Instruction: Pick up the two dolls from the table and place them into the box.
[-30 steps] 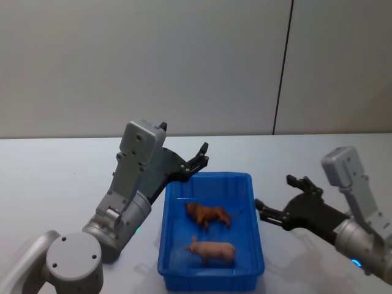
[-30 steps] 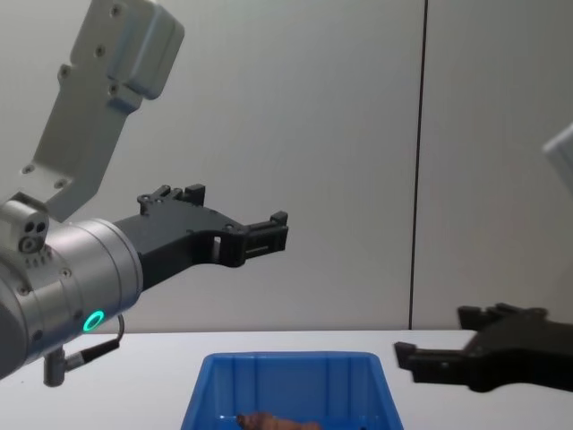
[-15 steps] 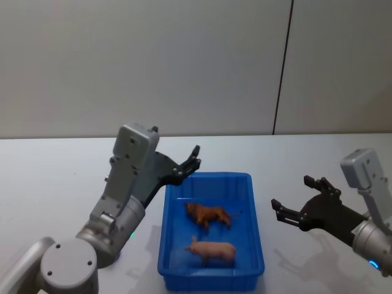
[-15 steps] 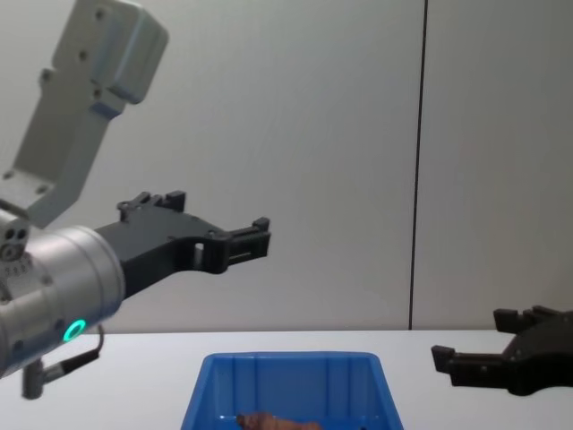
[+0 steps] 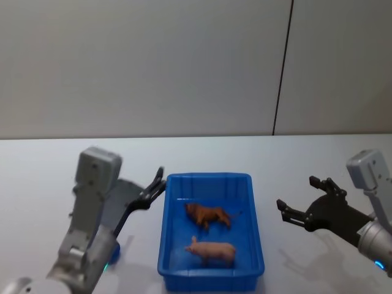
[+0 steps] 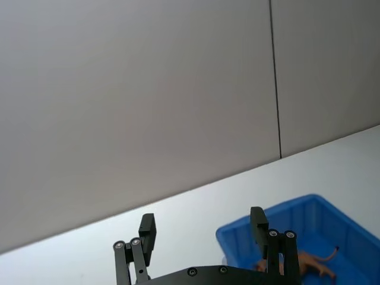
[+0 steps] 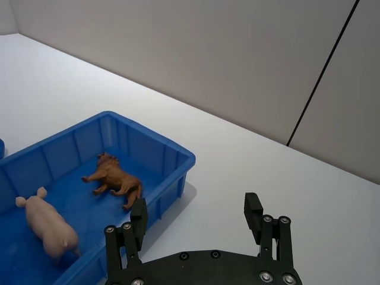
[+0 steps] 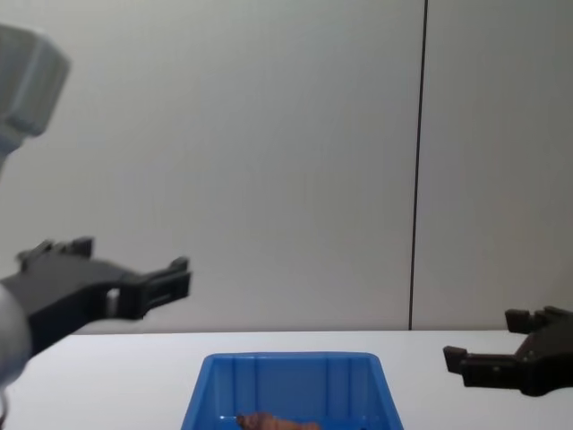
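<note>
The two dolls are both inside the box point(image 5: 208, 177), lying on its floor and apart from each other. The reddish-brown doll point(image 5: 208, 214) lies toward the far end. The pale pink doll point(image 5: 213, 250), shaped like a pig, lies toward the near end. The box stands on the white table point(image 5: 49, 165), in the middle in front of me. Compared with one second ago, the dolls and the box are in the same places.

What differs is my arms. My left fingers point(image 5: 153, 188) were above the far left corner of the box a second ago. Now they are lower and pulled back, just beside the box's left wall and outside of it. In the chest view they have gone down and far to the left. My right fingers point(image 5: 296, 192) have also moved away a little to the right. They hover over the table, well apart from the right wall of the box. Both pairs of fingers are spread wide and carry nothing.

I count one box, two dolls in it, and two fingers on each arm. A small blue shape point(image 5: 115, 251) lies on the table under my left arm, mostly hidden, and I cannot tell what it is.
</note>
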